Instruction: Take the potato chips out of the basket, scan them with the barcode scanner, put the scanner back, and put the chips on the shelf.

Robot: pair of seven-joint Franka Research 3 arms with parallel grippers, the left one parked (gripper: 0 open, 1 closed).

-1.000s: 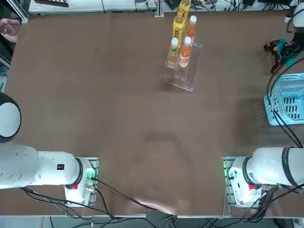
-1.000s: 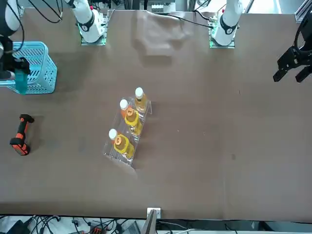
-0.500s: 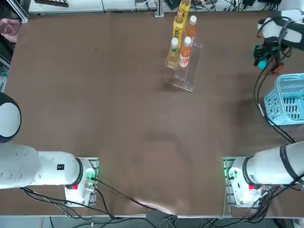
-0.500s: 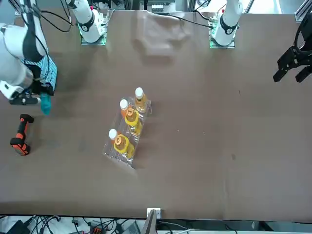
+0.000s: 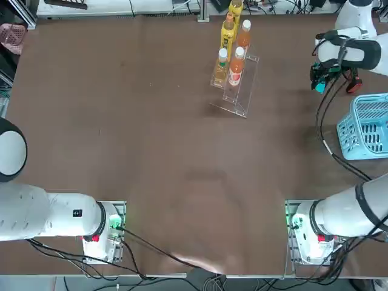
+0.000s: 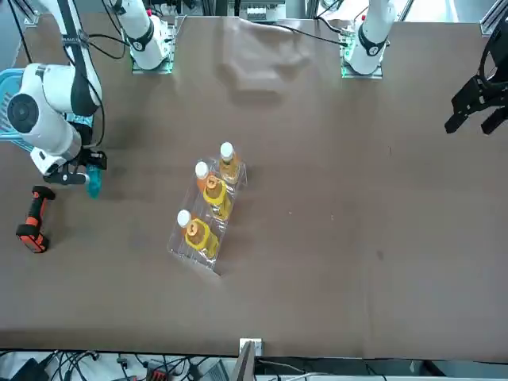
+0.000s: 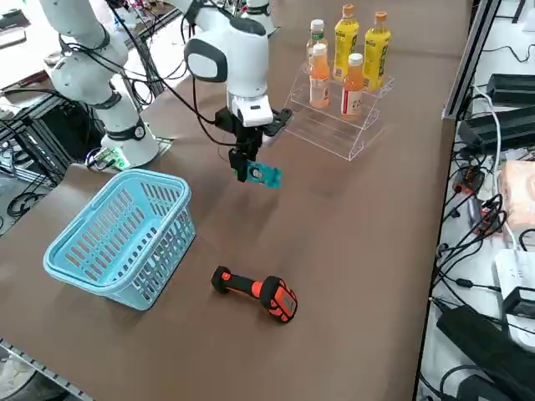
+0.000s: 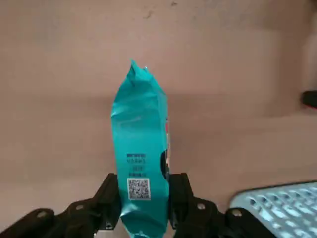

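Observation:
My right gripper (image 7: 244, 164) hangs above the table, shut on the potato chips (image 7: 266, 175), a narrow teal-blue packet. In the wrist view the black fingers (image 8: 111, 193) clamp the packet (image 8: 141, 148) near its lower end, where a printed code faces the camera. The packet hangs clear of the table between the basket and the shelf. The light blue lattice basket (image 7: 117, 238) stands behind the gripper, toward the arm's base. The black and orange barcode scanner (image 7: 255, 291) lies on the table near the basket, also in the front view (image 6: 33, 220). The clear stepped shelf (image 7: 330, 129) stands farther along the table.
Several orange and yellow drink bottles (image 5: 233, 51) fill the shelf's steps. The arm's cable loops down toward the basket (image 5: 351, 130). Open brown tabletop lies between the gripper (image 5: 318, 82) and the shelf (image 5: 239, 91). Cables and boxes line the table's far edge.
My right arm has swung away from above the basket, past the scanner and toward the shelf side, carrying the teal packet with it. The grip has not changed.

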